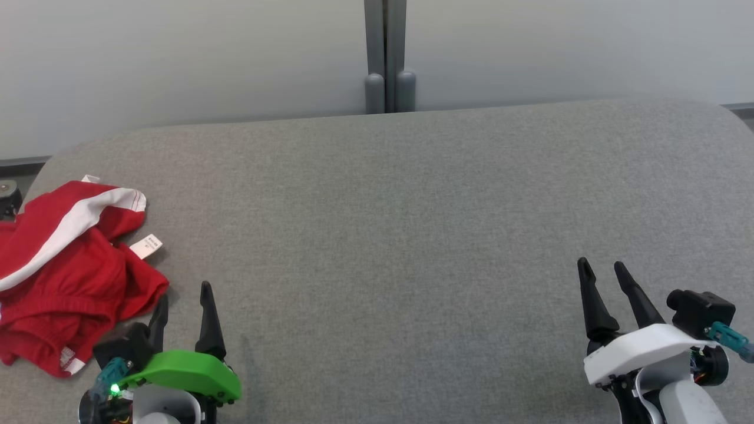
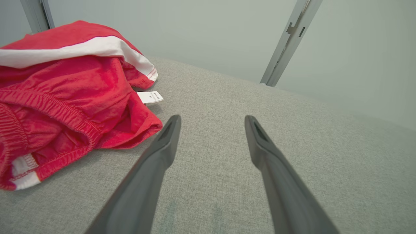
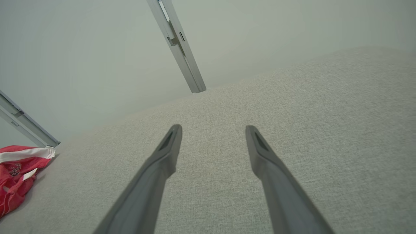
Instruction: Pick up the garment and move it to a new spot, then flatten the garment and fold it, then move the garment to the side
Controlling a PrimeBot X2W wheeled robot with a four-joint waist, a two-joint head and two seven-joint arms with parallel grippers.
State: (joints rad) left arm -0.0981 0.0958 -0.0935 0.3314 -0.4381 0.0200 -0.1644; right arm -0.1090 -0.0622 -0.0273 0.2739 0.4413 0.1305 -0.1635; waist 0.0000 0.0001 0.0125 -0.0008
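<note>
1. A wide grey fabric-covered surface [image 1: 412,235] is being shown across the head view, with its far corners rounded.
2. Pale wall panels [image 1: 177,59] are being seen behind the surface's far edge, and they are being divided near the middle by a grey upright post [image 1: 386,59].
3. The red garment [image 1: 65,265] is being seen crumpled in a heap on the near left part of the surface, at the left edge of the head view. A white stripe [image 1: 70,227] is being shown along its upper fold, and a gathered elastic waistband [image 2: 52,112] is being shown in the left wrist view.
4. The left gripper [image 1: 184,293], under a green cover [image 1: 188,371], is being held just beside the garment's right edge. Its two dark fingers are being held wide apart and nothing is being gripped between them. The finger nearer the red hem is not touching the cloth.
5. The right gripper [image 1: 601,264], under a white cover [image 1: 642,347], is being held at the lower right of the head view, well apart from the garment. Its fingers are likewise being held spread over the grey fabric, with nothing between them.
6. A small white label [image 1: 147,245] is being seen lying on the surface at the garment's right edge; its print is too small to be read.
</note>
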